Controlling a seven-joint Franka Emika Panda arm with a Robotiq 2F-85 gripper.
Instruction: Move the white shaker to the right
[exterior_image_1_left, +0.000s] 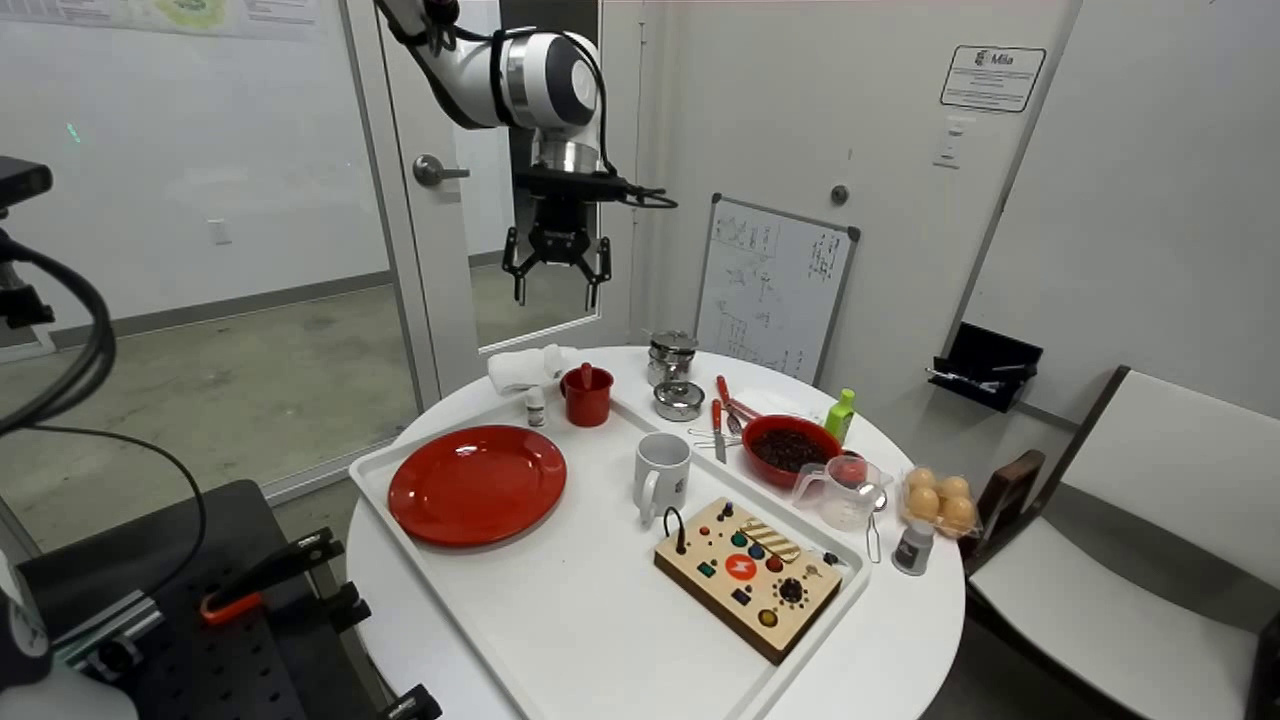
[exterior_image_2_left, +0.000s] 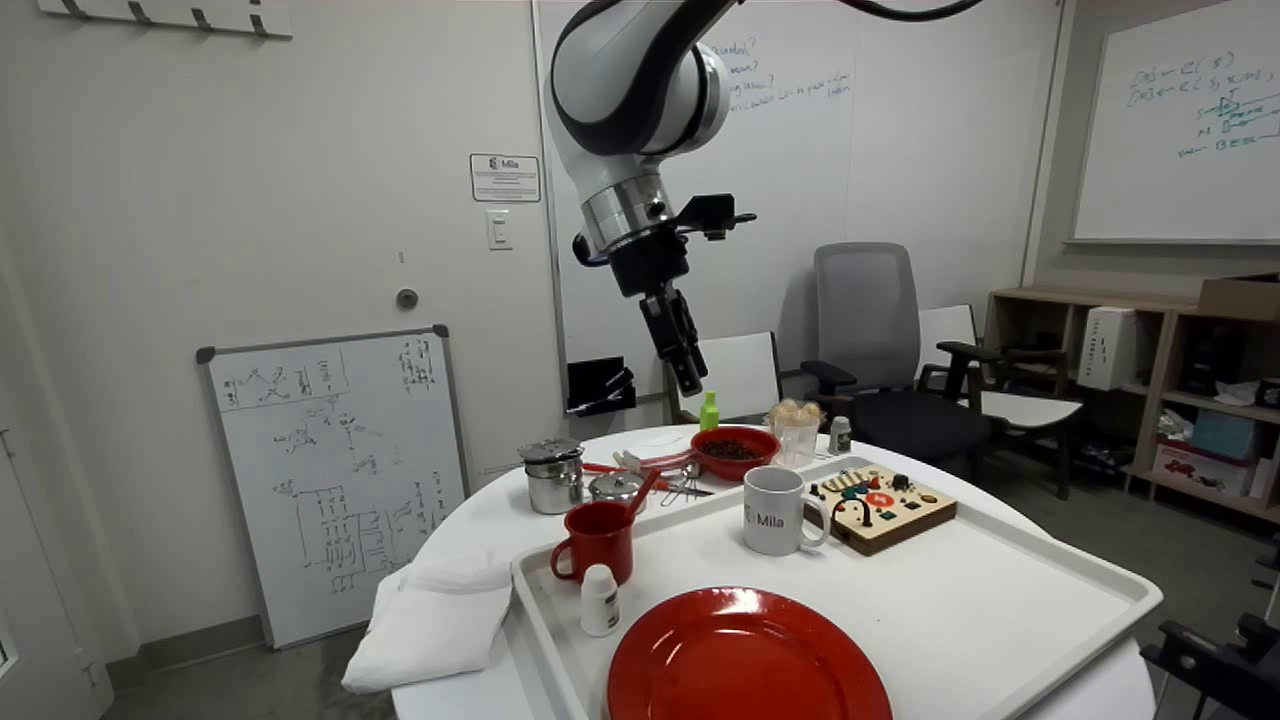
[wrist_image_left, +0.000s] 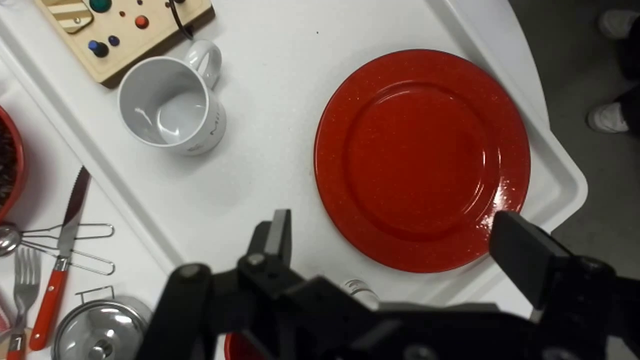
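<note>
The hand (wrist_image_left: 392, 223), released and spread wide in the wrist view, partly hides the white shaker (wrist_image_left: 361, 290), upright on the tray (wrist_image_left: 270, 110) well below.

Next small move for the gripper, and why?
I'd probably lower the open gripper a little toward the white shaker, keeping clear of the red cup. The gripper hangs in the air holding nothing, while the shaker stands upright on the tray, close beside the cup. In the wrist view the gripper partly hides the shaker, so go slowly.
</note>
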